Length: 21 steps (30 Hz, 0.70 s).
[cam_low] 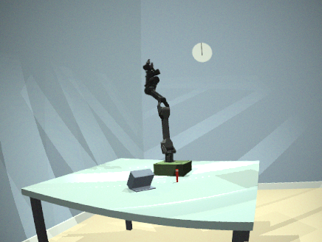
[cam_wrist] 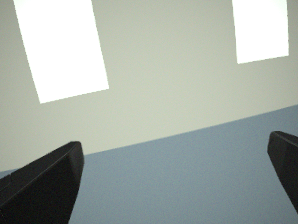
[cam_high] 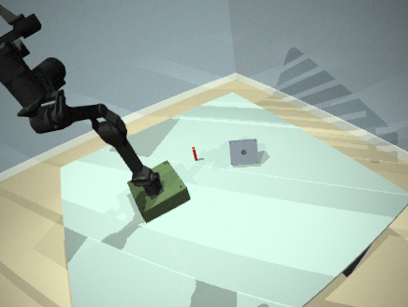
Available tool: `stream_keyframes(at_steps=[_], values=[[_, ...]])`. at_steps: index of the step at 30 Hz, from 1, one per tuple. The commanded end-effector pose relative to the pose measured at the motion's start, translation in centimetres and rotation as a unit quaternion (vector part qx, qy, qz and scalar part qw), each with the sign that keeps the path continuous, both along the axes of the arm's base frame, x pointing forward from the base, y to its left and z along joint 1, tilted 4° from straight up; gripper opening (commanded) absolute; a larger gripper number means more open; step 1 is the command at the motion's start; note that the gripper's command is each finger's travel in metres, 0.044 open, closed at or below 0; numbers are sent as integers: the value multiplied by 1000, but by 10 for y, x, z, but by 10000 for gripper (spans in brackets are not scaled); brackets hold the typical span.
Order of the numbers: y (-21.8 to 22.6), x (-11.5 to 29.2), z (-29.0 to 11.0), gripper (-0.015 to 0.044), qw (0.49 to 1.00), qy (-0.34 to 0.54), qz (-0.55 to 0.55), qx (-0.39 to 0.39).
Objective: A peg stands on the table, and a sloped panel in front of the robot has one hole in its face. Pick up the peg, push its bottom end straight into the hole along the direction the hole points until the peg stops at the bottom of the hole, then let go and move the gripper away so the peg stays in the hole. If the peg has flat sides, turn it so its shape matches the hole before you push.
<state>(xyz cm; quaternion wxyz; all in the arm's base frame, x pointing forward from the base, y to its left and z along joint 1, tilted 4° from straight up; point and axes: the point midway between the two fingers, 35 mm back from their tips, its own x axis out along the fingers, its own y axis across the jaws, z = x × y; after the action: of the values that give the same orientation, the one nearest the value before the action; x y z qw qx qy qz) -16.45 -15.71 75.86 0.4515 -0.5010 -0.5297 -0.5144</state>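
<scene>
Your pincer (cam_low: 148,63) is up high, arm (cam_low: 165,125) stretched nearly vertical above its green base block (cam_low: 185,167), pointing at the ceiling. Fingers are spread wide w/ nothing between them; the wrist view shows only the 2 dark finger edges, a pale ceiling w/ 2 bright panels (cam_wrist: 60,30) and blue wall below.

The red peg (cam_high: 195,153) stands upright on the table (cam_high: 281,225), far below the pincer and well apart from it, just beside the base block on the panel's side. The gray sloped panel (cam_high: 243,153) sits further out, near the peg but not touching, its 1 hole (cam_high: 243,152) facing up and open. The peg looks round, but it's too small in these views to be sure, approx. a thin stick.

Nothing on the table touches the pincer.
</scene>
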Motion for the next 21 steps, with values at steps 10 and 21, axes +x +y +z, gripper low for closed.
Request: stream_keyframes(at_steps=[10,21], values=[[-38,-3,-9,440,996,-34,72,41],[-84,15,-21,440,982,-51,162,84]])
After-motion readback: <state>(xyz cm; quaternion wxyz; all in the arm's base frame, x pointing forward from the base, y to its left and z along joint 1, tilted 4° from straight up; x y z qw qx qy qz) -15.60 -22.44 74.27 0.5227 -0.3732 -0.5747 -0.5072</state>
